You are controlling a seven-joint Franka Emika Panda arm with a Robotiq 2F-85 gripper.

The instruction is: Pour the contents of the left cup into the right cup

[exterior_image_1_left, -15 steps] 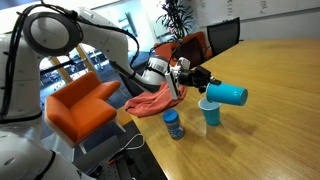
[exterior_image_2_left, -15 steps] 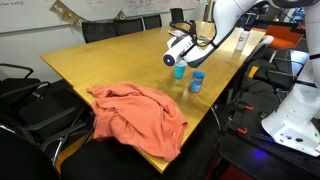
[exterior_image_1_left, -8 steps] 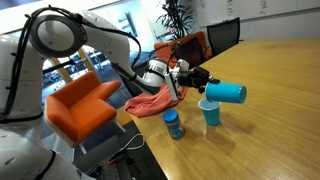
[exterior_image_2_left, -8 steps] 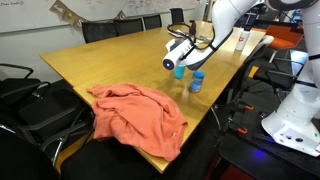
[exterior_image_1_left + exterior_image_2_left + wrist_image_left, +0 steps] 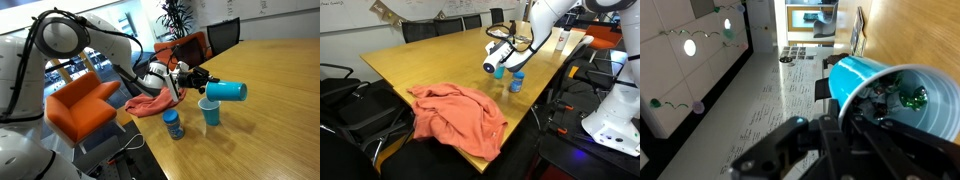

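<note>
Up over the table edge, the white robot arm (image 5: 105, 40) reaches in sideways, its wrist turned so that the black gripper (image 5: 203, 80) points roughly level across the light wooden table (image 5: 275, 130). In an exterior view the same arm (image 5: 545, 15) comes down from the upper corner to the gripper (image 5: 500, 58) near the table's far side.

The jaws are clamped tight on the left cup (image 5: 228, 92), a small tapered teal-blue plastic cup that lies on its side in the air, gripped at one end. It hangs just above the right cup (image 5: 210, 113), a second small tapered teal-blue plastic cup that stands upright on the table with its mouth open to the top. In an exterior view the left cup (image 5: 492, 66) shows a teal round end toward the camera, and the right cup (image 5: 500, 73) stands partly hidden behind it.

From the wrist view the left cup (image 5: 855, 78) fills the right half of the picture, its mouth turned toward the camera, with the dark gripper (image 5: 875, 112) at its rim. Dark shapes and a few green specks show inside; what they are cannot be told.

Counted: two teal cups, one short blue bottle-like container (image 5: 173, 124) standing near the right cup, one crumpled orange cloth (image 5: 460, 115) on the table, and one orange armchair (image 5: 78, 108) beside the table.
</note>
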